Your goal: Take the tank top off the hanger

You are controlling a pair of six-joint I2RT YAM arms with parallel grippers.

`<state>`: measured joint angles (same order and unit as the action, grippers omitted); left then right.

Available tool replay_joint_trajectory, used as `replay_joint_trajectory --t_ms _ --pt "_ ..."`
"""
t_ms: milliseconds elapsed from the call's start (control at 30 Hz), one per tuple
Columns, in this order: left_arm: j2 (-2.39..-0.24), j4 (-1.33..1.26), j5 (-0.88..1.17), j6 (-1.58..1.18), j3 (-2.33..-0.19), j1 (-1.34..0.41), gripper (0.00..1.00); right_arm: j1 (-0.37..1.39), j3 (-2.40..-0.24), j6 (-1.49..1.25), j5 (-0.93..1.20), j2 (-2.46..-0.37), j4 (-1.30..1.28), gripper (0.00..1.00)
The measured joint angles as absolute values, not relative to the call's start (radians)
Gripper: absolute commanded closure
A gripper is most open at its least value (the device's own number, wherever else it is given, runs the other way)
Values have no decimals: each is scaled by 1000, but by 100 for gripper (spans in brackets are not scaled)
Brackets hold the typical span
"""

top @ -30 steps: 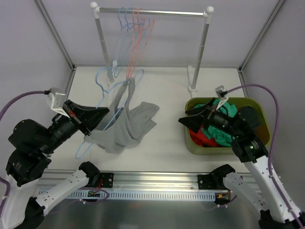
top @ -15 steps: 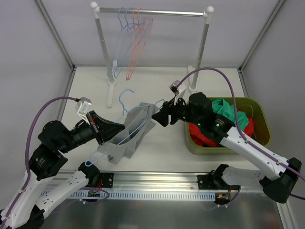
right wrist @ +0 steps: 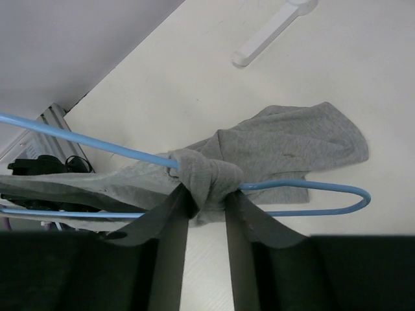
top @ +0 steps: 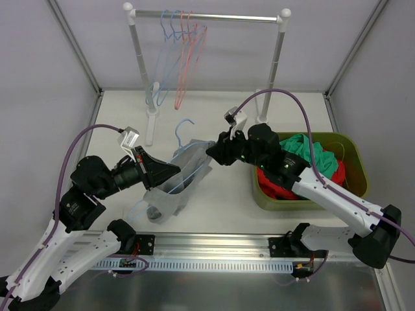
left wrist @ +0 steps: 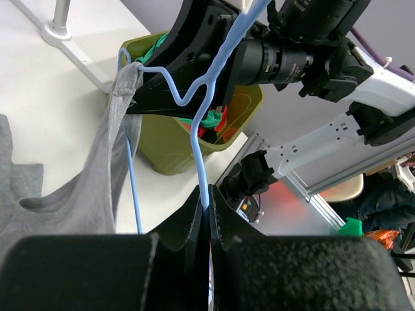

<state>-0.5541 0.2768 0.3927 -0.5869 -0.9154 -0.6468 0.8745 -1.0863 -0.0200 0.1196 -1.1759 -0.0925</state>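
A grey tank top (top: 170,194) hangs off a light blue hanger (top: 184,127) and trails onto the white table. My left gripper (top: 174,172) is shut on the hanger's wire; in the left wrist view its jaws (left wrist: 207,198) pinch the blue wire (left wrist: 198,139) tightly. My right gripper (top: 211,151) comes in from the right. The right wrist view shows it (right wrist: 207,192) closed round a bunched strap (right wrist: 206,176) of the tank top (right wrist: 288,142), which wraps the hanger wire (right wrist: 305,188). The strap (left wrist: 124,97) also shows at the right gripper's tip in the left wrist view.
A clothes rack (top: 207,17) stands at the back with several blue and pink hangers (top: 180,58); its feet (top: 151,123) rest on the table. A green bin (top: 355,150) of red and green clothes (top: 305,155) sits at the right, under the right arm.
My right arm swung left from over the bin to the hanger and closed its jaws on the strap. My left arm carried the hanger and tank top rightward.
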Motion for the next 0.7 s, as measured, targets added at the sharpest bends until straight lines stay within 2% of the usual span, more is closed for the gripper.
replay_joint_trajectory --t_ms 33,100,133,400,700 --pt "-554 270 393 -587 -915 -647 100 875 -1086 -20 113 -1177 -92 83" --pt "-554 262 393 -587 -913 -647 100 875 -1086 -15 95 -1178 -89 91" --pt "-553 258 393 -587 -910 -647 100 875 -1086 -14 83 -1178 -86 99" --pt "-547 240 388 -580 -870 -647 100 858 -1082 39 -49 -1129 -137 100" --pt "-593 238 476 -548 -865 -647 100 619 -1086 79 -83 -1097 -221 100"
